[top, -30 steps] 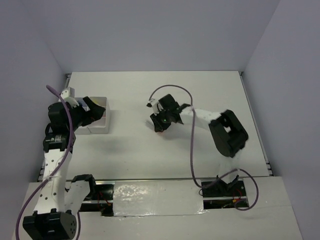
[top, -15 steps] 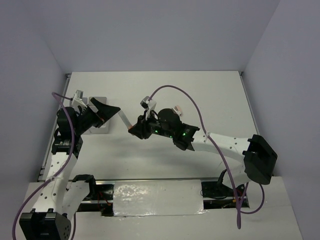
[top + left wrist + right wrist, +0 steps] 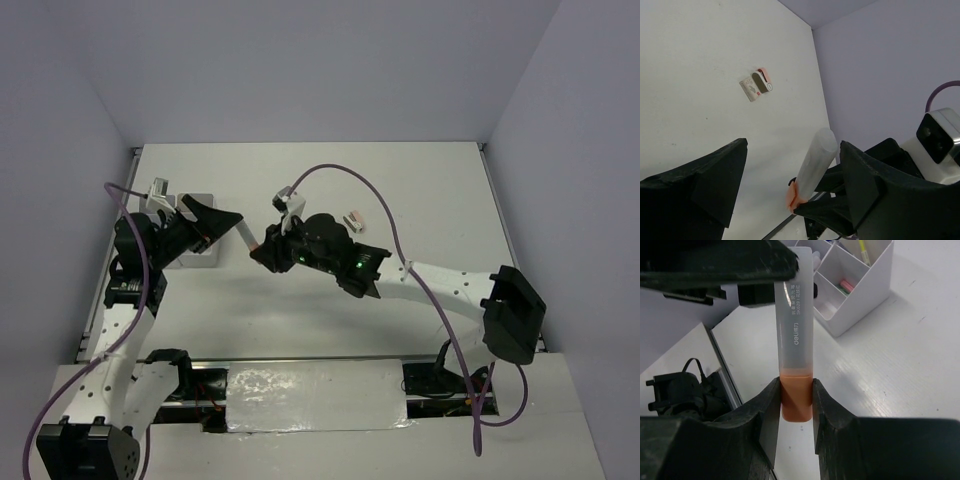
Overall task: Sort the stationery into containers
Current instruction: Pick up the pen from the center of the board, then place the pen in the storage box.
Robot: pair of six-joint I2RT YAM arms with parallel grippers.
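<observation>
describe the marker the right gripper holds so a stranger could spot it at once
Find the white plastic divided organizer at the left of the table. Right of it, in mid-air, is the frosted translucent marker, orange end pinched in the right gripper, pale tip between the open fingers of the left gripper; no other stationery is held.
</observation>
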